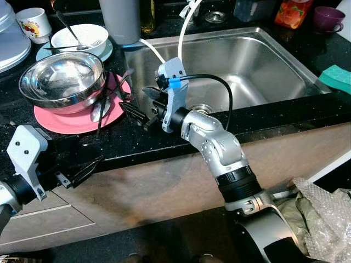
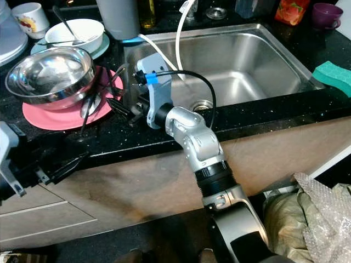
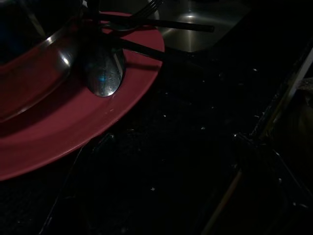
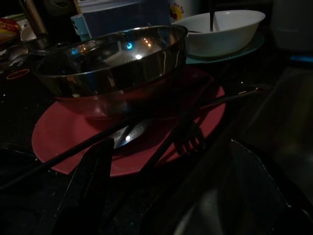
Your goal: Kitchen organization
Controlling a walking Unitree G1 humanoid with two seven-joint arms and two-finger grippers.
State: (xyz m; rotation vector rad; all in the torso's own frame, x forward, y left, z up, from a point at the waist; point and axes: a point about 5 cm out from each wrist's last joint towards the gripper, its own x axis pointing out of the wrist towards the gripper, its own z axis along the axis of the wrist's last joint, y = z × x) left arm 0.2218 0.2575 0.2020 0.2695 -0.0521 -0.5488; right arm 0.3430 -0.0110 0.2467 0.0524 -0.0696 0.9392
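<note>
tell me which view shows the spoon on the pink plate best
The left wrist view: the spoon lies close up, its bowl shining on the pink plate beside the steel bowl. The right wrist view shows it dimly under crossing cutlery; in the eye views it is small at the plate's edge.

- Pink plate (image 1: 71,119)
- Silver steel bowl (image 1: 63,79)
- White bowl (image 1: 79,37)
- Black speckled counter (image 1: 164,143)
- Green sponge (image 1: 335,78)
- Purple cup (image 1: 328,17)
</note>
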